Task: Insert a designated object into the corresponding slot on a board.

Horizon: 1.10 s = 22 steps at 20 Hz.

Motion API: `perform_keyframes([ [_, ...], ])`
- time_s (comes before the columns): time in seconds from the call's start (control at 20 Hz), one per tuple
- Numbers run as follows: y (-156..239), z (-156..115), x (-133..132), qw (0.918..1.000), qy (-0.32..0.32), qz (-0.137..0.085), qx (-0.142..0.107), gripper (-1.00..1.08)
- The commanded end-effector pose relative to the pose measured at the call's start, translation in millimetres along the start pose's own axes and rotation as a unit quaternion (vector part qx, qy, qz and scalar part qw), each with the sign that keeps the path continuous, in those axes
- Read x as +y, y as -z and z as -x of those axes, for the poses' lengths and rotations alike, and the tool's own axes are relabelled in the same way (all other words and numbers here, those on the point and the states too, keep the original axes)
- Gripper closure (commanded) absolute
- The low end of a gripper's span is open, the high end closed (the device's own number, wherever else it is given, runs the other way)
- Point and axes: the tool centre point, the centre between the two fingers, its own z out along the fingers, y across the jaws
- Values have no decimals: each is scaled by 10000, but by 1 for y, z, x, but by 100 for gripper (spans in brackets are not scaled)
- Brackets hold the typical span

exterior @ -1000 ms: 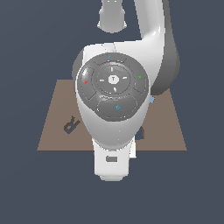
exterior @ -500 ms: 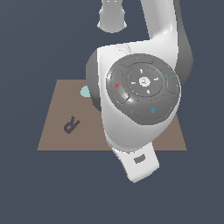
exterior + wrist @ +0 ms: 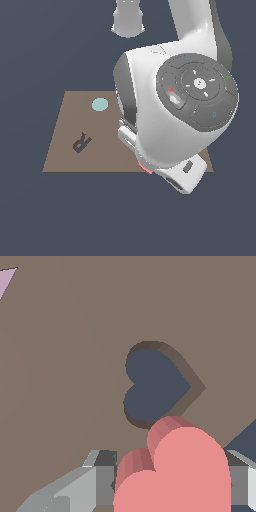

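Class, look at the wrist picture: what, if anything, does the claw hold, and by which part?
The claw holds the flat coral-red heart-shaped piece, its fingers pressing on the piece's two opposite side edges.

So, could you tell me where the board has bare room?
The board is bare between the teal disc and R-shaped cut-out, and along its near edge. It's crowded under the arm, where the red heart hangs beside the heart slot.

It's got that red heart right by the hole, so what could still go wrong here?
The red heart, held in the pincer, sits beside the heart-shaped hole, not over it. Lowered now, it would likely land on the board.

The heart's turn may not quite match the hole's, so it could jam on the rim.

In the exterior view the arm hides the hole.
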Motion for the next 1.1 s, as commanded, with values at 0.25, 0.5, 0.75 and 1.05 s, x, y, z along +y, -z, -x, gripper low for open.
perform_keyframes([
  [0.25, 2, -20, 3, 9883, 1526, 2, -2, 108],
  [0.5, 2, -31, 2, 9735, 2286, 2, -1, 108],
  [0.75, 3, -39, 0, 9586, 2846, 2, 1, 108],
  [1.05, 3, -44, -2, 9450, 3271, 1, 2, 108],
])
